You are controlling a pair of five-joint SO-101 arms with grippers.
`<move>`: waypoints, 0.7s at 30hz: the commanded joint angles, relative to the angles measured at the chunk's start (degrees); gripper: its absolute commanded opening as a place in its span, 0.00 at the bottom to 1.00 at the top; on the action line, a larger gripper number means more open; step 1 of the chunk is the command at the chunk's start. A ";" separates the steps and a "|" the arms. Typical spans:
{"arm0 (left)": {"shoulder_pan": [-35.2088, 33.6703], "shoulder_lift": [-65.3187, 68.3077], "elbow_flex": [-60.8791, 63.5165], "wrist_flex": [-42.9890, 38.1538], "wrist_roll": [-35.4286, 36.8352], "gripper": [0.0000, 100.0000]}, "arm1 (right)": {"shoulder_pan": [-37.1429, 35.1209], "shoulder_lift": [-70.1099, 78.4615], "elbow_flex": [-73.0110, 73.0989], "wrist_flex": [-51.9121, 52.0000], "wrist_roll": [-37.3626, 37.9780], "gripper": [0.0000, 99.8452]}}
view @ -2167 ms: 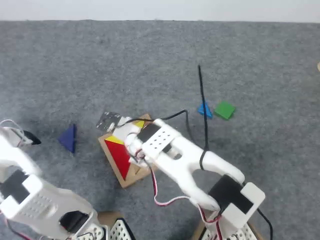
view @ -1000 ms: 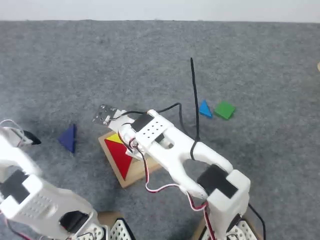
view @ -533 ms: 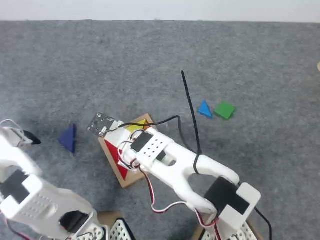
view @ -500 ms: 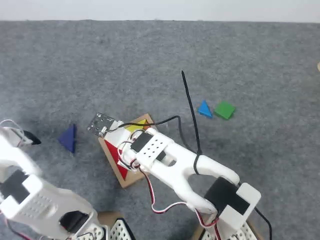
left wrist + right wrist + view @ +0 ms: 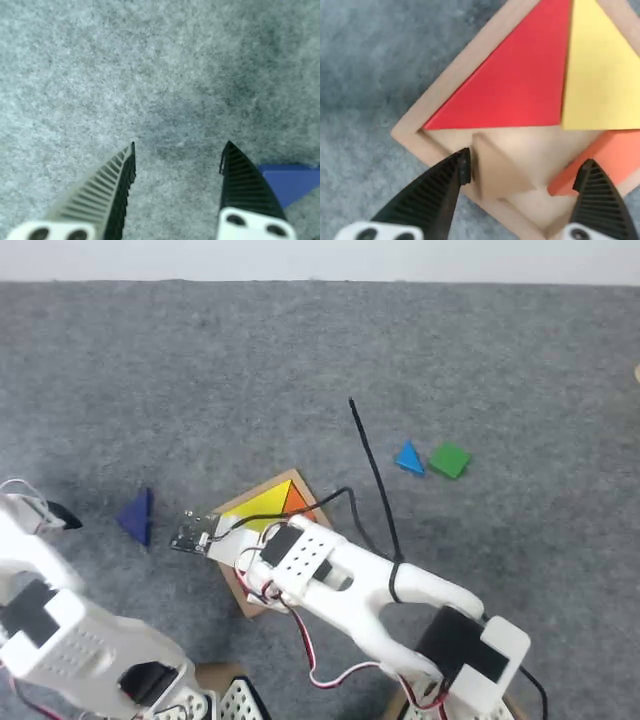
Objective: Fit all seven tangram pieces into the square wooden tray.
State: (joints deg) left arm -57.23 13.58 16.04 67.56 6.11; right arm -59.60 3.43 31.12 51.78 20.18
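Judging by how things lie, the job stands between placements, with the tray part filled and three pieces loose on the grey worktop (image 5: 200, 370). The right arm (image 5: 360, 585) stretches over the square wooden tray (image 5: 238, 592) at lower centre of the high view. Its right claw (image 5: 525, 172) hangs spread wide and empty above one corner of the tray. Inside the tray lie a large red triangle (image 5: 515, 85), a large yellow triangle (image 5: 600, 75) touching it edge to edge, and an orange piece (image 5: 615, 155). Between the claw's tips sits a tan shape (image 5: 495, 172), which may be a fourth piece or bare tray floor; the pictures do not settle it. At the left of the high view, well apart from the tray, lies a dark blue triangle (image 5: 137, 515). The left claw (image 5: 180, 147) is poised just beside it, spread and holding nothing. A green square (image 5: 449, 460) and a small blue triangle (image 5: 407, 458) sit close together at right centre. The next move likely calls for the left claw to straddle the dark blue triangle, or for the right arm to go for the pair at right.
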 commanded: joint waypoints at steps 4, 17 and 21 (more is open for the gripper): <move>0.79 -3.52 -0.22 -0.70 -0.62 0.26 | 7.60 -10.07 0.18 4.53 3.52 0.34; 17.23 -16.18 -0.22 8.44 -10.64 0.26 | 10.59 -36.97 20.22 1.71 0.88 0.34; 25.76 -22.77 0.57 17.76 -23.12 0.26 | 15.96 -35.47 20.84 1.80 -1.93 0.34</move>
State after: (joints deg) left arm -39.47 -0.57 16.04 76.70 -4.88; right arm -48.18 -31.82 51.96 54.68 20.44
